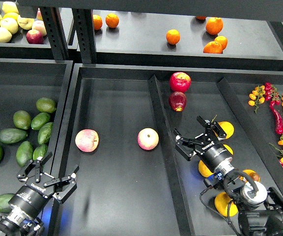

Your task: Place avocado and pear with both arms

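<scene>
Several dark green avocados (12, 135) lie in the left bin; one more (1, 202) lies at its near end, next to my left arm. My left gripper (53, 173) is open and empty, over the wall between the left and middle bins. Several yellow-orange pears (225, 129) lie in the right-middle bin, partly hidden under my right arm. One (252, 174) shows a brownish patch. My right gripper (197, 133) is open and empty, just left of the farthest pear.
Two pink apples (87, 140) (148, 138) lie in the middle bin. Two red apples (180, 81) lie at the far end of the pear bin. Peppers and small tomatoes (271, 101) fill the right bin. The back shelf holds oranges (173, 36) and pale fruit (1, 27).
</scene>
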